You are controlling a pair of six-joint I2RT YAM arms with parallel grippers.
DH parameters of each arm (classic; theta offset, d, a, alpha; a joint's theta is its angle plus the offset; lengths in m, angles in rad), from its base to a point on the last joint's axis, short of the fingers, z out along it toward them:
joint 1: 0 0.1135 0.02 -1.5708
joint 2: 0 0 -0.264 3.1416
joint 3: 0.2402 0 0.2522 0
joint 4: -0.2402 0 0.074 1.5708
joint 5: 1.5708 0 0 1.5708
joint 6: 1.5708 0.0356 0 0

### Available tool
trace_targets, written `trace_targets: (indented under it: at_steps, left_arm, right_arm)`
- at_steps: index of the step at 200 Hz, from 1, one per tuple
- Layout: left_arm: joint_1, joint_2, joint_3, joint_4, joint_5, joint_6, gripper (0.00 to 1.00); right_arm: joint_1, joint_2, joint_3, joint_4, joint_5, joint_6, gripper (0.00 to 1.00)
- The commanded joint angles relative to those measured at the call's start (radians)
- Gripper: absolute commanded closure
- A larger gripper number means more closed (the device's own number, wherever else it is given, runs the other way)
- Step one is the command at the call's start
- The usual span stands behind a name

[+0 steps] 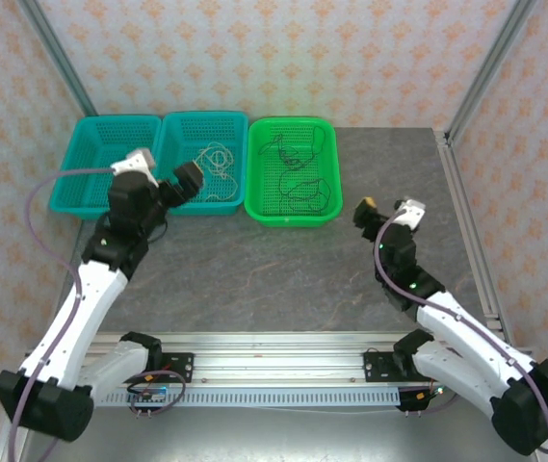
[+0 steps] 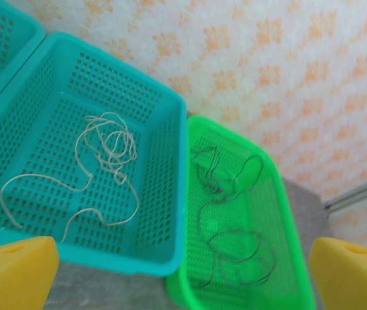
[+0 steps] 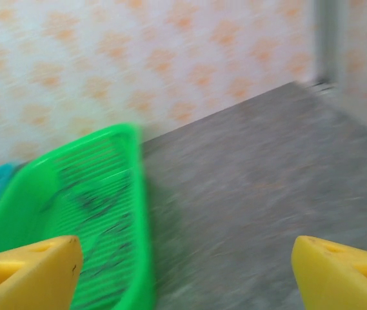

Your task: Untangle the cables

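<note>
Left gripper (image 1: 190, 180) hangs open, empty; thin white cable (image 2: 106, 155) sits alone in teal mesh basket (image 2: 106, 250), thin black cables (image 2: 235, 239) still look tangled.

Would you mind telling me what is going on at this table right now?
This is a cable-untangling job. The left gripper hangs open above the middle teal basket, where a white cable lies loosely looped by itself. The dark cables lie in the green basket beside it and look tangled together. The right gripper is open too, above the table to the right of the green basket. Neither gripper holds anything.
</note>
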Motion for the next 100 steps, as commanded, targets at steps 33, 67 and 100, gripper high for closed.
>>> trace_targets:
  at_steps: [33, 67, 100]
  left_arm:
    - [-0.232, -0.117, -0.336, 0.186, -0.524, 0.288, 0.0]
    - [-0.218, -0.095, -0.478, 0.444, -0.757, 0.41, 0.0]
    - [-0.065, -0.035, -0.551, 0.527, -0.677, 0.408, 0.0]
  right_arm:
    - [-0.202, 0.225, -0.006, 0.07, 0.135, -0.17, 0.1]
    - [-0.296, 0.536, -0.051, 0.449, 0.018, -0.311, 0.09]
    - [-0.379, 0.646, -0.062, 0.547, -0.152, -0.299, 0.01]
